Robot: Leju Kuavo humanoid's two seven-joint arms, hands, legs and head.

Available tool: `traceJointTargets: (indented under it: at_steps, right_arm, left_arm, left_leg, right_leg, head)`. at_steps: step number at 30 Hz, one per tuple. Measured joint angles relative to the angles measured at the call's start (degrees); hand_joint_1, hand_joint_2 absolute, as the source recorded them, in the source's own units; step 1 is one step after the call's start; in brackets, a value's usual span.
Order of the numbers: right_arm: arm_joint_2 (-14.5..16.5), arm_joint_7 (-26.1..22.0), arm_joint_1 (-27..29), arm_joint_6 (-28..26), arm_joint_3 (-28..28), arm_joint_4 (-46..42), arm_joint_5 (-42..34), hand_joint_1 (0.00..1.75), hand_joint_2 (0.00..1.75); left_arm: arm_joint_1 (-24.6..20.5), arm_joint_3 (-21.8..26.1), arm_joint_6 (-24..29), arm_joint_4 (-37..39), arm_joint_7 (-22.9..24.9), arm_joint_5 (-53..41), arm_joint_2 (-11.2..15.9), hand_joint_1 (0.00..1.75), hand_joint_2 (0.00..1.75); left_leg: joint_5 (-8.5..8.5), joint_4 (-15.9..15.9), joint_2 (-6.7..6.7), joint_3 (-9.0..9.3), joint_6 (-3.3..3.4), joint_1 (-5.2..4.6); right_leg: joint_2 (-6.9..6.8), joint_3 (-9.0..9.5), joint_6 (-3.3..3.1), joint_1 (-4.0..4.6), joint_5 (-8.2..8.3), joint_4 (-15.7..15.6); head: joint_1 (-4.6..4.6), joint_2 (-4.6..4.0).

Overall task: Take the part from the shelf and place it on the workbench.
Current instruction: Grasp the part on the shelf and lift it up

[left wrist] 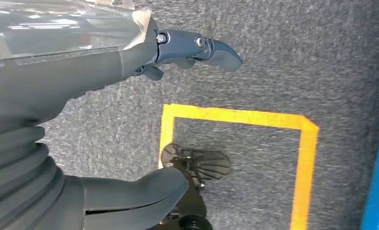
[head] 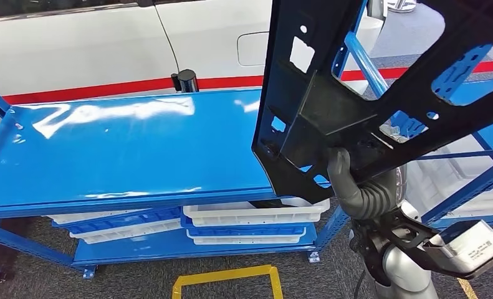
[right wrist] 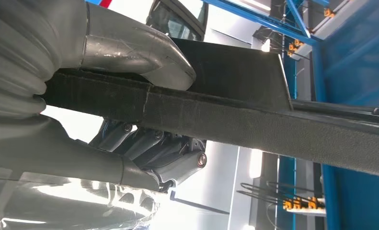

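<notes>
Part [head: 368, 81] sits clamped in my right fingers [right wrist: 154, 148], long axis tilted up-right. Blue worktop [head: 125, 149] lies left; my left hand [left wrist: 130, 62] hangs empty, fingers apart

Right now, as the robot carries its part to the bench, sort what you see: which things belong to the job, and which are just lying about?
Belong to the job:
- black part
- right hand gripping it
- blue workbench top

Just lying about:
- white trays under the top
- yellow floor marking
- white car behind
- left hand, holding nothing
</notes>
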Motion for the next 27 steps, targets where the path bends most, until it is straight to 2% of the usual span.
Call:
traceJointTargets:
  at_steps: [1, 3, 4, 5, 6, 7, 9, 10, 11, 13, 14, 15, 16, 18, 19, 20, 21, 22, 23, 24, 25, 26, 27]
  right_arm:
    - [0.0, 0.0, 0.0, 0.0, 0.0, 0.0, 0.0, 1.75, 1.75]
    - [0.1, 0.0, 0.1, 0.0, -0.2, 0.0, -0.1, 1.75, 1.75]
    - [0.1, 0.0, 0.2, 0.0, -0.3, 0.0, -0.1, 1.75, 1.75]
    - [0.2, 0.0, 0.3, 0.0, -0.4, 0.0, -0.1, 1.75, 1.75]
    - [0.2, 0.0, 0.4, 0.0, -0.5, 0.0, -0.1, 1.75, 1.75]
    - [0.2, 0.0, 0.4, 0.0, -0.6, 0.0, -0.1, 1.75, 1.75]
    - [0.2, -0.1, 0.4, 0.0, -0.8, -0.1, -0.1, 1.75, 1.75]
    - [0.2, -0.1, 0.5, 0.0, -0.8, -0.1, -0.1, 1.75, 1.75]
    - [0.2, -0.1, 0.5, 0.0, -0.9, -0.2, -0.1, 1.75, 1.75]
    - [0.2, -0.1, 0.6, 0.1, -0.9, -0.2, -0.1, 1.75, 1.75]
    - [0.2, -0.1, 0.6, 0.1, -1.0, -0.2, -0.1, 1.75, 1.75]
    - [0.2, -0.1, 0.7, 0.1, -1.1, -0.2, -0.1, 1.75, 1.75]
    - [0.1, -0.1, 0.7, 0.1, -1.2, -0.2, -0.1, 1.75, 1.75]
    - [0.1, -0.1, 0.8, 0.1, -1.3, -0.2, -0.1, 1.75, 1.75]
    - [0.1, -0.1, 1.0, 0.1, -1.4, -0.2, -0.1, 1.75, 1.75]
    - [0.1, -0.1, 1.2, 0.1, -1.4, -0.2, -0.1, 1.75, 1.75]
    - [0.1, -0.1, 1.3, 0.1, -1.5, -0.2, -0.1, 1.75, 1.75]
    - [0.1, -0.1, 1.3, 0.2, -1.5, -0.2, -0.1, 1.75, 1.75]
    - [0.1, -0.1, 1.3, 0.2, -1.5, -0.2, -0.1, 1.75, 1.75]
    - [0.1, -0.1, 1.3, 0.3, -1.6, -0.3, -0.1, 1.75, 1.75]
    - [0.1, -0.1, 1.4, 0.5, -1.6, -0.3, -0.1, 1.75, 1.75]
    - [0.1, -0.2, 1.6, 0.7, -1.6, -0.4, -0.1, 1.75, 1.75]
    - [0.1, -0.4, 1.7, 1.0, -1.6, -0.4, -0.2, 1.75, 1.75]
  left_arm:
    - [0.1, 0.0, 0.0, 0.0, 0.0, 0.0, 0.0, 0.00, 1.75]
    - [0.1, 0.0, 0.0, 0.0, -0.1, 0.0, -0.1, 0.00, 1.75]
    - [0.1, 0.0, 0.0, 0.0, -0.1, 0.0, -0.1, 0.00, 1.75]
    - [0.1, 0.0, 0.0, 0.0, -0.1, 0.0, -0.1, 0.00, 1.75]
    - [0.1, 0.0, 0.0, 0.0, -0.1, 0.0, -0.1, 0.00, 1.75]
    - [0.1, 0.0, 0.0, 0.0, -0.1, 0.0, -0.2, 0.00, 1.75]
    - [0.0, 0.0, -0.1, 0.0, -0.2, 0.0, -0.2, 0.00, 1.75]
    - [0.0, -0.1, -0.1, 0.0, -0.2, 0.0, -0.2, 0.00, 1.75]
    - [0.0, -0.1, -0.1, 0.0, -0.2, -0.1, -0.2, 0.00, 1.75]
    - [0.0, -0.1, -0.1, 0.0, -0.3, -0.1, -0.2, 0.00, 1.75]
    - [0.0, -0.1, -0.1, 0.0, -0.3, -0.1, -0.2, 0.00, 1.75]
    - [-0.1, -0.1, -0.2, 0.0, -0.3, -0.1, -0.3, 0.00, 1.75]
    - [-0.1, -0.1, -0.2, 0.0, -0.3, -0.1, -0.3, 0.00, 1.75]
    - [-0.2, -0.1, -0.1, 0.0, -0.3, -0.2, -0.4, 0.00, 1.75]
    - [-0.2, -0.1, 0.0, 0.0, -0.3, -0.3, -0.4, 0.00, 1.75]
    - [-0.2, -0.1, 0.0, 0.0, -0.3, -0.3, -0.4, 0.00, 1.75]
    - [-0.2, -0.1, 0.1, 0.0, -0.3, -0.3, -0.5, 0.00, 1.75]
    - [-0.2, -0.1, 0.2, 0.0, -0.3, -0.3, -0.6, 0.00, 1.75]
    - [-0.2, -0.1, 0.3, 0.0, -0.3, -0.3, -0.7, 0.00, 1.75]
    - [-0.2, -0.1, 0.4, 0.0, -0.3, -0.3, -0.7, 0.00, 1.75]
    - [-0.2, -0.1, 0.4, 0.0, -0.3, -0.3, -0.8, 0.00, 1.75]
    - [-0.1, -0.1, 0.5, 0.0, -0.3, -0.3, -0.9, 0.00, 1.75]
    - [-0.1, -0.1, 0.6, 0.0, -0.3, -0.3, -0.9, 0.00, 1.75]
  left_leg:
    - [-2.26, 2.4, 0.07, -0.90, -0.16, 0.11]
    - [-7.53, 9.8, 0.12, -3.28, -0.39, 0.13]
    - [-9.12, 13.1, 0.11, -4.05, -0.43, 0.12]
    - [-9.63, 14.8, 0.12, -3.99, -0.39, 0.13]
    - [-9.06, 14.2, 0.12, -2.81, -0.24, 0.12]
    - [-7.78, 11.4, 0.12, -0.46, -0.02, 0.12]
    - [-5.72, 3.0, 0.02, 5.46, 0.57, -0.03]
    - [-5.21, -0.1, -0.04, 7.46, 0.82, -0.21]
    - [-5.13, -1.7, -0.09, 8.42, 1.00, -0.46]
    - [-4.62, -2.2, -0.04, 8.10, 1.48, -0.86]
    - [-4.15, -2.5, 0.13, 7.87, 1.87, -0.88]
    - [-3.57, -2.8, 0.29, 7.50, 2.41, -0.82]
    - [-2.89, -3.1, 0.48, 7.01, 2.88, -0.73]
    - [-1.75, -3.1, 0.70, 5.72, 3.40, -0.73]
    - [-1.18, -3.1, 0.79, 4.94, 3.44, -0.79]
    - [-0.62, -3.0, 0.86, 4.17, 3.42, -0.83]
    - [-0.09, -3.0, 0.91, 3.46, 3.35, -0.85]
    - [0.43, -2.9, 0.94, 2.80, 3.23, -0.86]
    - [0.89, -2.9, 0.94, 2.24, 3.05, -0.85]
    - [1.32, -2.7, 0.91, 1.73, 2.79, -0.94]
    - [1.78, -2.6, 0.87, 1.34, 2.48, -1.03]
    - [2.25, -2.5, 0.84, 1.10, 2.17, -1.12]
    - [2.72, -2.5, 0.81, 0.92, 1.85, -1.17]
  right_leg:
    - [-0.09, -0.41, -0.63, -0.02, 0.43, 0.0]
    - [-0.31, -1.40, -1.45, 0.36, 1.23, 0.0]
    - [-0.40, -1.90, -1.59, 0.56, 1.59, 0.1]
    - [-0.47, -2.37, -1.62, 0.73, 1.94, 0.1]
    - [-0.50, -2.75, -1.54, 0.84, 2.24, 0.1]
    - [-0.51, -3.04, -1.42, 0.92, 2.51, 0.1]
    - [-0.51, -3.38, -0.96, 1.08, 3.00, 0.1]
    - [-0.53, -3.48, -0.63, 1.16, 3.27, 0.1]
    - [-0.56, -3.57, -0.23, 1.20, 3.54, 0.1]
    - [-0.59, -3.77, 0.71, 1.18, 4.14, 0.0]
    - [-0.63, -4.06, 0.99, 1.14, 3.95, 0.2]
    - [-0.66, -4.63, 1.00, 1.19, 3.05, 1.2]
    - [-0.69, -5.51, 0.75, 1.28, 1.32, 3.1]
    - [-0.74, -7.88, 0.05, 1.30, -3.41, 10.1]
    - [-0.75, -8.72, 0.09, 1.28, -5.07, 13.6]
    - [-0.75, -8.85, 0.45, 1.26, -5.70, 15.9]
    - [-0.76, -8.01, 1.03, 1.24, -5.25, 16.1]
    - [-0.77, -6.06, 1.68, 1.19, -4.03, 14.0]
    - [-0.79, -3.25, 2.16, 1.15, -2.67, 10.2]
    - [-0.80, -0.02, 2.26, 1.20, -1.95, 5.4]
    - [-0.78, 2.56, 1.98, 1.34, -1.71, 1.4]
    - [-0.75, 4.04, 1.53, 1.50, -1.86, -1.3]
    - [-0.72, 4.52, 1.03, 1.71, -2.13, -2.6]
  head:
    - [-0.07, 0.00]
    - [-0.12, 0.00]
    - [-0.13, 0.00]
    - [-0.13, 0.00]
    - [-0.13, 0.00]
    - [-0.14, 0.00]
    - [-0.12, 0.00]
    - [-0.07, 0.00]
    - [-0.06, 0.00]
    - [-0.01, 0.00]
    - [-0.04, 0.00]
    - [0.03, 0.00]
    - [0.09, 0.00]
    - [0.22, 0.00]
    - [0.24, 0.00]
    - [0.24, 0.00]
    - [0.24, 0.00]
    - [0.24, 0.00]
    - [0.24, 0.00]
    - [0.24, 0.00]
    - [0.19, 0.00]
    - [0.17, 0.00]
    - [0.14, 0.00]
